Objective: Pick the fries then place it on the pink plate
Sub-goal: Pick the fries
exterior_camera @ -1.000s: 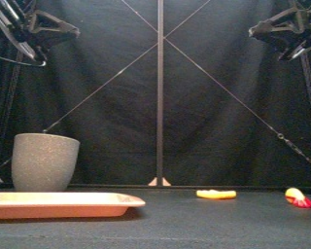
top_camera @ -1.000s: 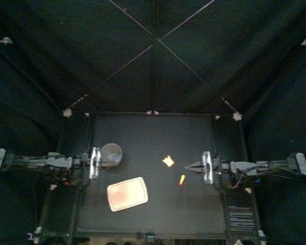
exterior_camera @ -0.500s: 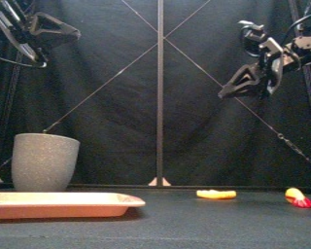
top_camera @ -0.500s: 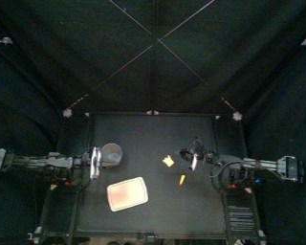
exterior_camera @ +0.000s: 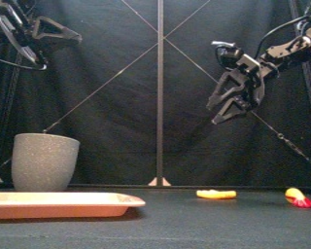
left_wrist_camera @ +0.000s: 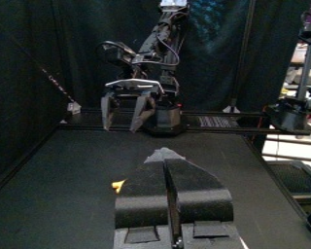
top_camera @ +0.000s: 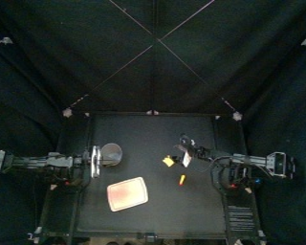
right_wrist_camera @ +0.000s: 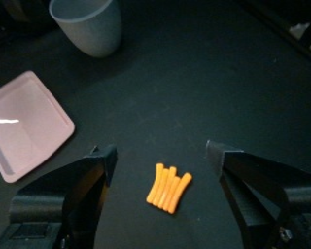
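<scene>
Black curtains hang all around, and the black tabletop (top_camera: 149, 129) is down below me. On it lie the fries (right_wrist_camera: 170, 186), a small bunch of orange-yellow sticks. They lie flat on the bare tabletop, a bit right of the middle. The pink plate (exterior_camera: 61, 203) sits near the front on the left side, with a tall grey cup (exterior_camera: 46, 160) standing behind it. A little yellow and red toy (exterior_camera: 297, 197) lies near the fries, closer to the front edge and not touching them.

My right fingers (exterior_camera: 231, 97) are wide open and hold nothing. They hang high in the air, tipped down toward the fries. From my right wrist, the fries show right in the gap between the two fingers, but well below them. The sticks point straight away from me, so their long sides face my fingers, one finger on each side. I think that is a good fit. If I go down, the fingers can squeeze across the thin way of the bunch.

My left fingers (left_wrist_camera: 167, 165) are pressed shut with nothing in them. That arm rests at the left edge, beside the grey cup, far from the fries. So the right arm is the near one, and the pick is its job. The plate lies to the left of the fries, so the carry will go that way. No fries are on the plate yet.
</scene>
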Available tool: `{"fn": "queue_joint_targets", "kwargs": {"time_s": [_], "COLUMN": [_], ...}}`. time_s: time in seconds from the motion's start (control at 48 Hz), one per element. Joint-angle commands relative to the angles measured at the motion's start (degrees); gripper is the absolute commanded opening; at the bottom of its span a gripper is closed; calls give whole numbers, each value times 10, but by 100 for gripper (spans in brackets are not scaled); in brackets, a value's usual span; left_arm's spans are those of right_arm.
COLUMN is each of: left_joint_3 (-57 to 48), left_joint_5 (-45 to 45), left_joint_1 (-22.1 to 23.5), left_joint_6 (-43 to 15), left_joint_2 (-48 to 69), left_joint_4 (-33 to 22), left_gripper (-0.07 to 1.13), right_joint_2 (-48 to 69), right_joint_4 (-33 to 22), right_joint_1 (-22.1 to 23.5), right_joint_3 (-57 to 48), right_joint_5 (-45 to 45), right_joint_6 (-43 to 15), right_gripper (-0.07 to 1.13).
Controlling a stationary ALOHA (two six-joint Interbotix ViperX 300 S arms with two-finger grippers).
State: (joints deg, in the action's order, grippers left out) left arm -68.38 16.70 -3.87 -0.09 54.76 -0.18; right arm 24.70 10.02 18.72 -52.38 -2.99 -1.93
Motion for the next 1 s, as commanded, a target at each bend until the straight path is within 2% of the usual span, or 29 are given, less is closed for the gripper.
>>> {"fn": "queue_joint_targets", "kwargs": {"time_s": [0.021,0.146,0.312,0.479,1.0], "left_joint_3": [6,5,2,-2,-18], "left_joint_5": [4,4,4,4,4], "left_joint_1": [-5,-9,-10,-10,-17], "left_joint_6": [-1,0,-1,0,0], "left_joint_2": [-4,-4,-3,-3,-3], "left_joint_4": [1,0,0,0,0], "left_gripper": [0,0,0,0,0], "right_joint_2": [-22,-72,-141,-198,-256], "right_joint_4": [26,63,15,7,-100], "right_joint_1": [4,9,5,6,-11], "right_joint_3": [31,68,88,108,156], "right_joint_5": [-55,-141,-203,-229,-240], "right_joint_6": [-8,-30,-40,-102,-270], "right_gripper": [105,105,105,105,105]}}
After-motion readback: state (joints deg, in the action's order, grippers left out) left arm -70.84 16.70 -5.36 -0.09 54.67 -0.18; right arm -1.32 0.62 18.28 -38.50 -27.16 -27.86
